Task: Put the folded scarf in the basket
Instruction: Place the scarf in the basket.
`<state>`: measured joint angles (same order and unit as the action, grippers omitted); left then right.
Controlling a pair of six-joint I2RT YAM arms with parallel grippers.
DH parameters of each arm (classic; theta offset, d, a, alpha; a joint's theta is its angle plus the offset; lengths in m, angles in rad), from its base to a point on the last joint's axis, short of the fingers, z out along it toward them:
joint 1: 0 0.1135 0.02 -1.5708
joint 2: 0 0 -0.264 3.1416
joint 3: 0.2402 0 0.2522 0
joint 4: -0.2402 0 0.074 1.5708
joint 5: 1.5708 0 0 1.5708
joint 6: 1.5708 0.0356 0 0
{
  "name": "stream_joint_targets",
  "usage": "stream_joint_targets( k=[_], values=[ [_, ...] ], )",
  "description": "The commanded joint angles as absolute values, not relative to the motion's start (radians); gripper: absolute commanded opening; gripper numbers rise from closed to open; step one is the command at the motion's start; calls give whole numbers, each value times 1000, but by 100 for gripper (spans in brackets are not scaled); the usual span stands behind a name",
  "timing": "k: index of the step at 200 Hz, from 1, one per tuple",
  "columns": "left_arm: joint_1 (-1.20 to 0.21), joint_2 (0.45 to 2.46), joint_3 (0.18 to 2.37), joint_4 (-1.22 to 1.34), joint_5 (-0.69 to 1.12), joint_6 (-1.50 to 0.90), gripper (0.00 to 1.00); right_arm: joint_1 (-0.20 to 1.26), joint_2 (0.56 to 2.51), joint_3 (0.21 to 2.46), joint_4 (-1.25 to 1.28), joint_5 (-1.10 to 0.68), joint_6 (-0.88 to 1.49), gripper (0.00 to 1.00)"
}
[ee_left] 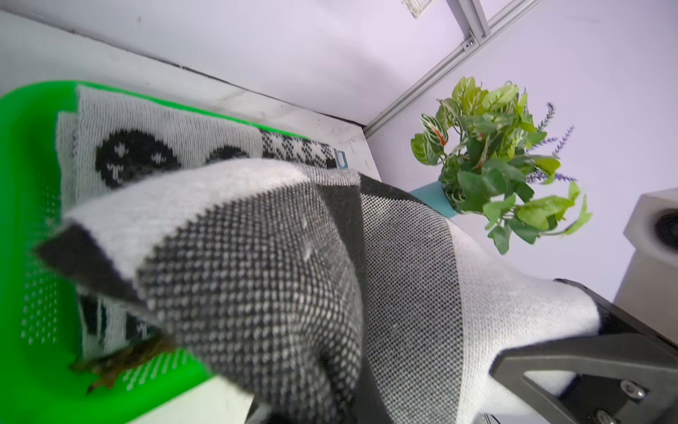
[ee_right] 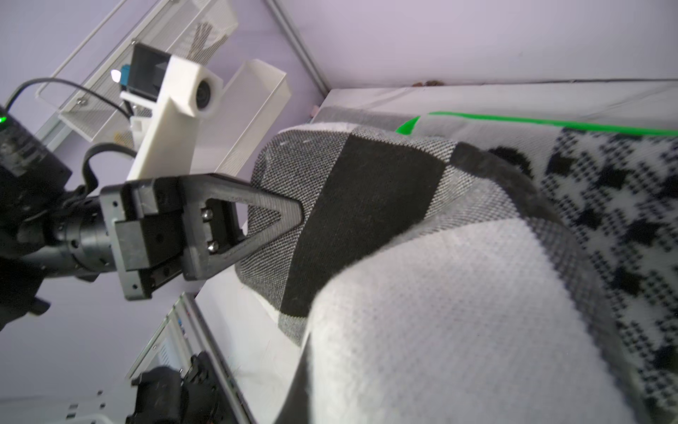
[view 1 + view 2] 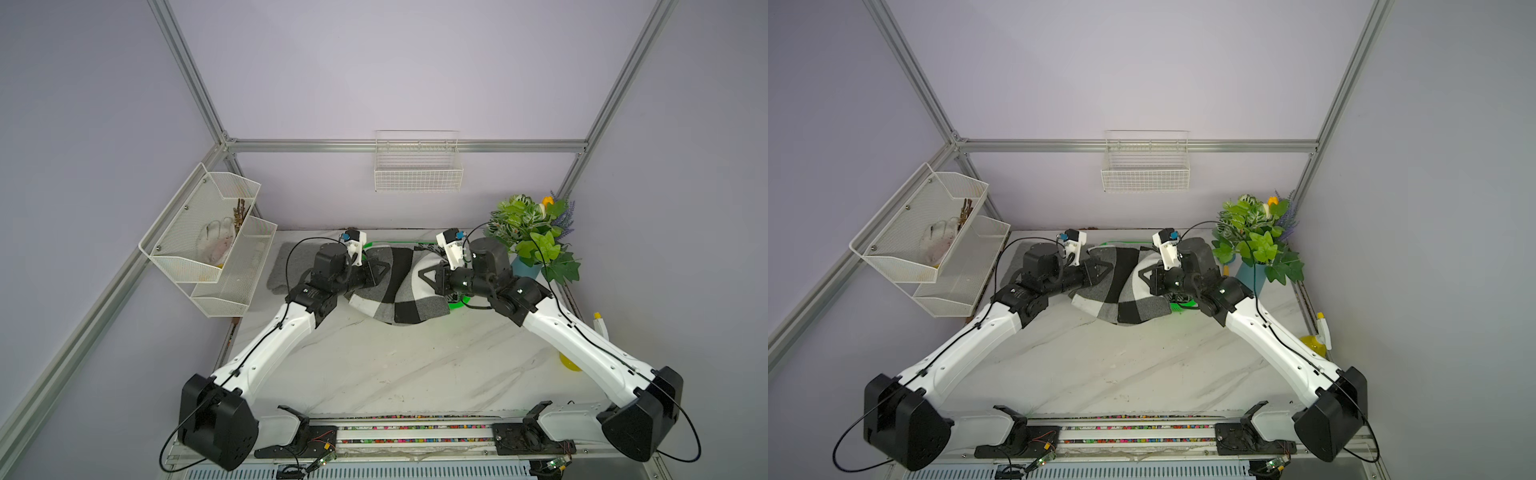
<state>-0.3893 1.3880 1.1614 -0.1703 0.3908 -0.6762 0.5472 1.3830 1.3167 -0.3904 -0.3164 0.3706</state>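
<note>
Rack [image 3: 208, 249], white mesh in two tiers, hangs on the left wall, with a grey mat [image 3: 291, 257] on the table [image 3: 395, 365] beside it. Left gripper [image 3: 382, 270] is clamped on the left end of the scarf [image 3: 399, 297]. The right wrist view shows this gripper [image 2: 293, 213] with its jaws pinched together on a grey-flecked corner. The scarf is a thick knit in large blocks of white, black and grey fleck, folded into several layers. It hangs between the two grippers above the basket [image 3: 457, 306], humped at each grip and dipping in the middle. Its near edge sags past the basket's front; whether that edge touches the table cannot be told. The basket is bright green and perforated, and in both top views the scarf hides most of it. A second knit [image 1: 165, 139], pale grey with black round motifs and a houndstooth band, lies inside. Right gripper [image 3: 426, 276] is clamped on the scarf's white right end. Potted plant [image 3: 532, 237] stands at far right by the back wall.
</note>
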Motion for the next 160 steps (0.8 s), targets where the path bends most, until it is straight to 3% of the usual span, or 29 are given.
stream_joint_targets(
  k=[1, 77, 160],
  values=[
    [-351, 1536, 1268, -79, 427, -668, 0, 496, 1485, 1438, -424, -265, 320, 0],
    [-271, 2045, 1663, -78, 549, -672, 0, 394, 1867, 1705, -495, -160, 239, 0],
    [-288, 2112, 1580, -122, 415, -550, 2, 379, 2032, 1706, -539, 47, 184, 0]
  ],
)
